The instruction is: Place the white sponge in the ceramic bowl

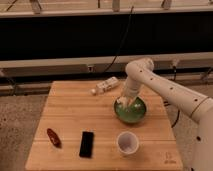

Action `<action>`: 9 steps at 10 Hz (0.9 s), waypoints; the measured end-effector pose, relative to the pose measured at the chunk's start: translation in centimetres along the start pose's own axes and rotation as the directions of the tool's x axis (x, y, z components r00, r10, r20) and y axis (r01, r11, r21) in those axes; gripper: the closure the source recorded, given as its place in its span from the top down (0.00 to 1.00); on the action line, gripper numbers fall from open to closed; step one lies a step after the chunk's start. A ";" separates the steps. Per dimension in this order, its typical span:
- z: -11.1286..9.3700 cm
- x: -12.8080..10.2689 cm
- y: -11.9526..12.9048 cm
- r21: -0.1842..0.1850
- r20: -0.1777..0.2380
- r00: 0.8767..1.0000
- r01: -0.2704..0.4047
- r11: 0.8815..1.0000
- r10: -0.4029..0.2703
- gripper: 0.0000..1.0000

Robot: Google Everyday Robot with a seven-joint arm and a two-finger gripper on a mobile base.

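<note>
The dark green ceramic bowl [131,111] stands right of centre on the wooden table [70,115]. My gripper [123,102] reaches down from the white arm to the bowl's far left rim, just inside it. A small pale patch at the gripper tip may be the white sponge, but I cannot tell it apart from the gripper.
A slim white bottle [104,86] lies on its side at the back of the table, left of the arm. A white cup [127,143] stands in front of the bowl. A black phone [86,144] and a red object [53,137] lie at the front left.
</note>
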 end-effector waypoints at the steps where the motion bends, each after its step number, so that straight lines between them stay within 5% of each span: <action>1: 0.0 0.0 0.0 0.000 0.000 1.000 0.000 1.000 0.000 0.80; 9: 0.3 0.0 0.1 0.002 -0.004 1.000 -0.010 1.000 0.010 0.80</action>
